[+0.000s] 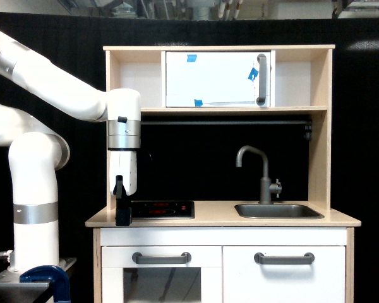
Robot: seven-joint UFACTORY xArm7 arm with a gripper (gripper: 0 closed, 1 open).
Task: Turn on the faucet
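Nearest to me, the white arm hung its dark pincer (122, 214) straight down over the left end of the toy kitchen's counter, the tips right at the wooden top beside the black stove plate (163, 209). Side-on as it was, I could not tell whether the pincer stood apart or together; nothing showed in it.

The faucet (260, 173) stood well apart from it, at the back edge of the grey sink (278, 211) toward the exterior view's right, post upright, spout hooked over, its small lever knob (276, 187) on the right side.

My worry was the crossing: travelling that low, the pincer could scrape the stove plate or strike the faucet post instead of the knob, which looked small and easy to slip off.

Farther back, the white cupboard door (215, 79) carried scraps of blue tape (253, 74); I could read no writing or brand anywhere.
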